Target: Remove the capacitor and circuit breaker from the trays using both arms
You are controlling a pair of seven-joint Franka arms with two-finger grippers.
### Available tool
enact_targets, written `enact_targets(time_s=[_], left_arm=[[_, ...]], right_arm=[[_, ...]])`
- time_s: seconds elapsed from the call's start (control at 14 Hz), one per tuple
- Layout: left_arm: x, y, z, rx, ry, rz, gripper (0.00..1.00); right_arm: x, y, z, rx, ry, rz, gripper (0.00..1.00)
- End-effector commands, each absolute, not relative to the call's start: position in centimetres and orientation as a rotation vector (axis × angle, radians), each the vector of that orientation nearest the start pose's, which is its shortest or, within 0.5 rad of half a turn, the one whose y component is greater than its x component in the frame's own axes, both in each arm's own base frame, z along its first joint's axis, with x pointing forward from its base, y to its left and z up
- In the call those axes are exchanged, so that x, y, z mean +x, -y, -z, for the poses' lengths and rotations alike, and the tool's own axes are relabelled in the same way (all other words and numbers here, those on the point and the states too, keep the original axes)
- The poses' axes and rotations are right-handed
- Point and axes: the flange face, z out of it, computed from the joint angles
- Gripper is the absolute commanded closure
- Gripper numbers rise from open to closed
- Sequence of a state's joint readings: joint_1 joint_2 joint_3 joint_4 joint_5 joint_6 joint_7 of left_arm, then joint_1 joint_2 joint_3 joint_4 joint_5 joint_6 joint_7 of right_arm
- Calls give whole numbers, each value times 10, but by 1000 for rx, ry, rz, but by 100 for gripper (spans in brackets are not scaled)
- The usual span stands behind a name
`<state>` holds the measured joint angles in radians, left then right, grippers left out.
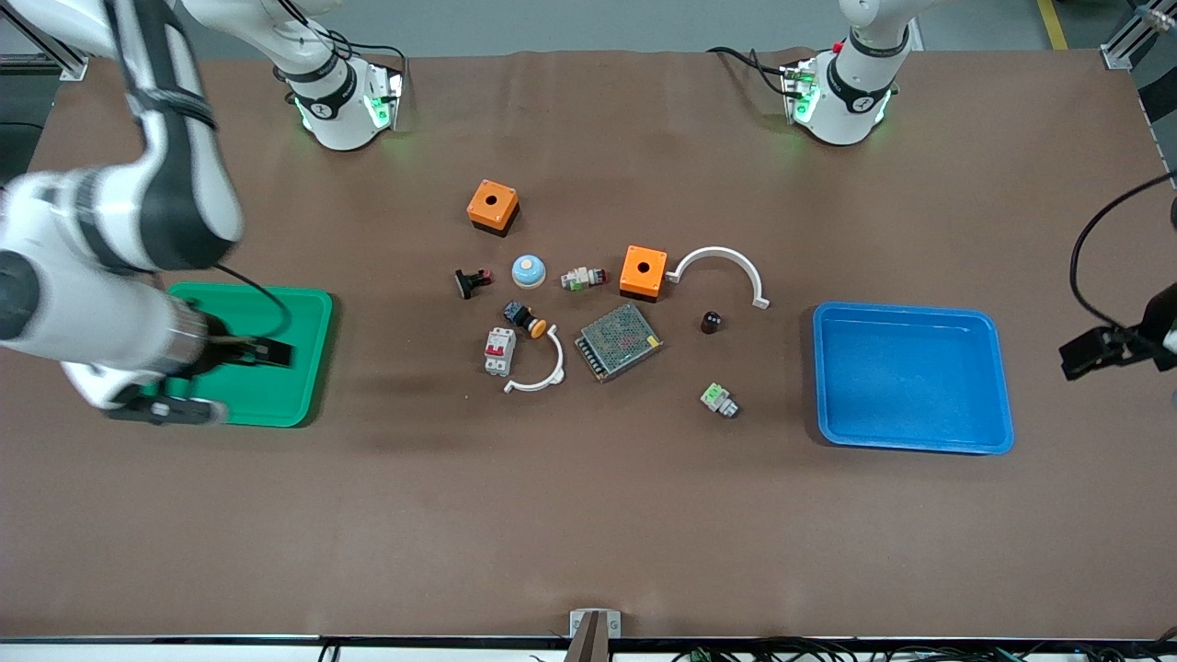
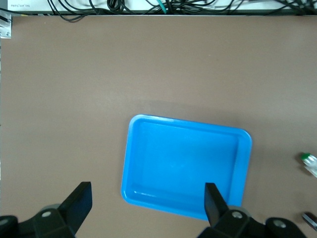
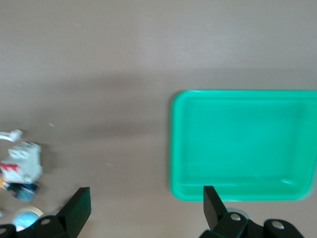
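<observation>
The capacitor (image 1: 711,322) is a tiny black cylinder standing on the table between the orange box and the blue tray (image 1: 910,317). The breaker (image 1: 499,351), white-grey with a red lever, lies beside a white curved piece; it also shows in the right wrist view (image 3: 22,163). My right gripper (image 1: 267,352) hangs open and empty over the green tray (image 1: 303,405); its wrist view (image 3: 147,208) shows the tray (image 3: 242,193) below. My left gripper (image 1: 1094,354) hangs open and empty off the blue tray's outer end (image 2: 148,203), with the blue tray (image 2: 237,136) in its view.
Between the trays lie two orange boxes (image 1: 493,206) (image 1: 643,271), a blue dome button (image 1: 529,270), a push button with an orange cap (image 1: 524,318), a metal mesh box (image 1: 618,341), two white curved pieces (image 1: 722,267) (image 1: 538,372), and grey blocks with green parts (image 1: 718,399) (image 1: 583,277).
</observation>
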<state>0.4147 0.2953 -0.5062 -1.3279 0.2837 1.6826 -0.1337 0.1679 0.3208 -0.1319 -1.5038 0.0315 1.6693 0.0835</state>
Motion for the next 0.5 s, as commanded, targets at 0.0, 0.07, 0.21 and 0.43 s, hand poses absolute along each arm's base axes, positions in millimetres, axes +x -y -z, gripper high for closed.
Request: enact_targets(time_s=[0.0, 0.07, 0.21, 0.43], left_arm=[[608, 3, -638, -3032, 27, 168, 0], [594, 13, -642, -3046, 24, 142, 0], [558, 20, -653, -3077, 51, 85, 0], [521, 19, -663, -3101, 36, 22, 0]], right_arm=[[620, 7, -496, -3156, -27, -287, 0], [620, 20, -505, -3149, -13, -285, 0], [624, 30, -538, -3150, -26, -246, 0], [627, 34, -555, -3159, -45, -206, 0]])
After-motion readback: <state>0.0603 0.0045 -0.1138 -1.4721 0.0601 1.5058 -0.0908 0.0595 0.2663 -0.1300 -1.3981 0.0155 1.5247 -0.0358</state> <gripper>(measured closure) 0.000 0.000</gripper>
